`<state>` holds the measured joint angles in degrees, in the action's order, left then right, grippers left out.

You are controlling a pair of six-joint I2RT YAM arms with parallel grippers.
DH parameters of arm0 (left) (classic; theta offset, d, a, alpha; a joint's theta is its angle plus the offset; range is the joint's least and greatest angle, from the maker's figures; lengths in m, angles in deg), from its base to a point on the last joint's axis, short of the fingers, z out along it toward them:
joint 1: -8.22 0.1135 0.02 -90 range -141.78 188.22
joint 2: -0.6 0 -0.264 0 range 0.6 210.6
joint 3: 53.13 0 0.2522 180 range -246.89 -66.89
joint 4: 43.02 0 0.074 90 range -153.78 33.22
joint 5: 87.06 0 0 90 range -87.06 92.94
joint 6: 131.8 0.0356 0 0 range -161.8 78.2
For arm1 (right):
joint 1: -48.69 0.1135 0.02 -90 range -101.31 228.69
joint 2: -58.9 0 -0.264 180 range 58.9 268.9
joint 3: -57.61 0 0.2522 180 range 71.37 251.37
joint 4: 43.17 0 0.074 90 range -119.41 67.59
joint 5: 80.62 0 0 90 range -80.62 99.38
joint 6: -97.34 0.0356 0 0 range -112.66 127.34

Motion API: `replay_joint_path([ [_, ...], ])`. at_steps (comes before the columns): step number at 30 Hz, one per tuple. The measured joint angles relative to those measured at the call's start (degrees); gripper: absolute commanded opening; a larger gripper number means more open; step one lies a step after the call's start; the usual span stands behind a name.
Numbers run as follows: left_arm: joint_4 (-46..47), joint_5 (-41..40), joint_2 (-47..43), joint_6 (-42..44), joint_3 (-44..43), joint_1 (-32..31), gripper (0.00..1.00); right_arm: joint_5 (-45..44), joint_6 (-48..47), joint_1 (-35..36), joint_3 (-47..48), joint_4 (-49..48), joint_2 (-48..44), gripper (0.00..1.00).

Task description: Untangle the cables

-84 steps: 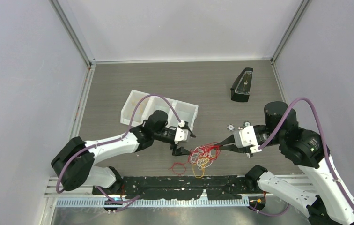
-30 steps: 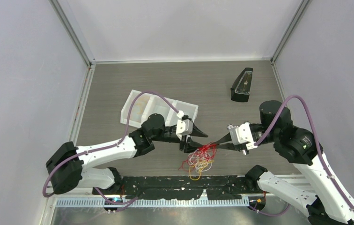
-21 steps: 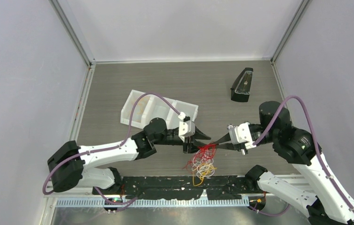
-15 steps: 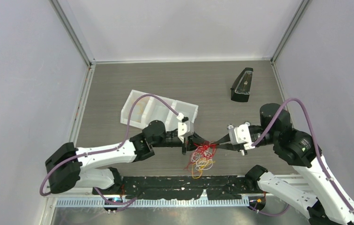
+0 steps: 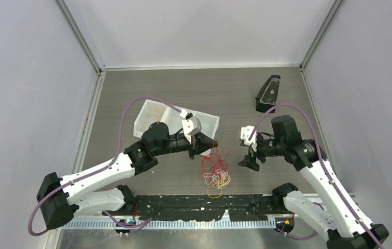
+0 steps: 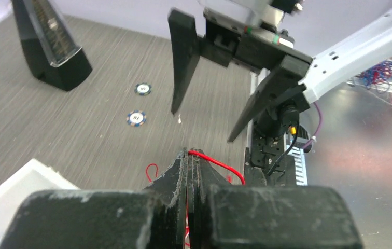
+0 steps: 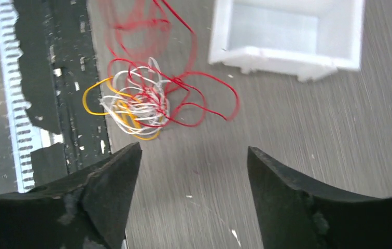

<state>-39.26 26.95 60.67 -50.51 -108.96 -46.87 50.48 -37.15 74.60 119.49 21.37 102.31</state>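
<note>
The cables point(image 5: 215, 171) are a loose bunch of red, white and yellow-orange loops lying on the grey table, near the black strip at the front. My left gripper point(image 5: 210, 146) is just above and behind the bunch, shut on a red cable point(image 6: 220, 162) that arcs out of its closed tips point(image 6: 191, 154). My right gripper point(image 5: 249, 158) stands to the right of the bunch, apart from it and slanting down to the left. In the right wrist view its jaws point(image 7: 194, 149) are wide open over bare table, with the cables point(image 7: 142, 104) beyond them.
A white compartment tray point(image 5: 210, 121) sits behind the left gripper, and its end wall point(image 7: 282, 57) shows in the right wrist view. A black wedge-shaped object point(image 5: 268, 93) stands at the back right. Two small round discs point(image 6: 137, 118) lie near the right arm.
My right gripper has opened, let go of the red cables and moved lower. My left gripper has shut on a red cable and pulled back toward the tray.
</note>
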Motion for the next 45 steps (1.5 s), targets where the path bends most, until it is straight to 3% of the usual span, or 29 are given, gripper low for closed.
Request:
replay_joint_path([
  [1,-1.2,0.0,0.3,-0.3,-0.7,0.5,0.0,0.5,-0.5,-3.2,0.4,0.2,1.7,0.86],
  [3,-4.6,-0.5,1.3,-1.5,-3.0,1.9,0.0,2.4,-1.2,-9.7,3.1,1.7,5.6,1.0],
  [8,-12.1,-1.9,3.2,-4.9,-9.2,5.1,0.0,10.4,0.0,-14.6,13.3,4.2,14.0,0.95],
  [13,-16.9,-1.9,4.6,-9.0,-14.0,6.3,0.0,12.0,17.7,-8.8,6.0,-13.9,7.5,0.96],
  [18,-19.7,0.7,5.6,-14.1,-17.3,9.2,0.0,6.8,25.0,2.4,-3.8,-29.2,7.5,0.99],
  [20,-20.4,2.1,5.6,-15.6,-18.3,10.0,0.0,4.8,26.3,3.5,-7.4,-35.2,9.8,1.0],
  [26,-22.4,3.1,5.1,-18.2,-21.7,10.4,0.0,1.9,33.7,3.6,-15.9,-52.6,17.2,0.87],
  [30,-24.2,2.3,3.9,-17.9,-21.8,10.4,0.0,3.7,39.4,3.8,-15.2,-61.7,17.0,0.98],
  [33,-25.3,1.3,3.2,-17.1,-21.8,10.4,0.0,6.1,40.2,3.8,-13.5,-60.8,14.5,0.99],
  [40,-25.4,0.9,3.1,-16.3,-21.8,10.5,0.0,11.1,30.8,3.9,-10.8,-45.0,2.2,0.9],
  [45,-24.3,2.2,3.1,-16.3,-21.8,10.5,0.0,11.7,29.5,4.1,-8.4,-42.1,5.5,0.9],
])
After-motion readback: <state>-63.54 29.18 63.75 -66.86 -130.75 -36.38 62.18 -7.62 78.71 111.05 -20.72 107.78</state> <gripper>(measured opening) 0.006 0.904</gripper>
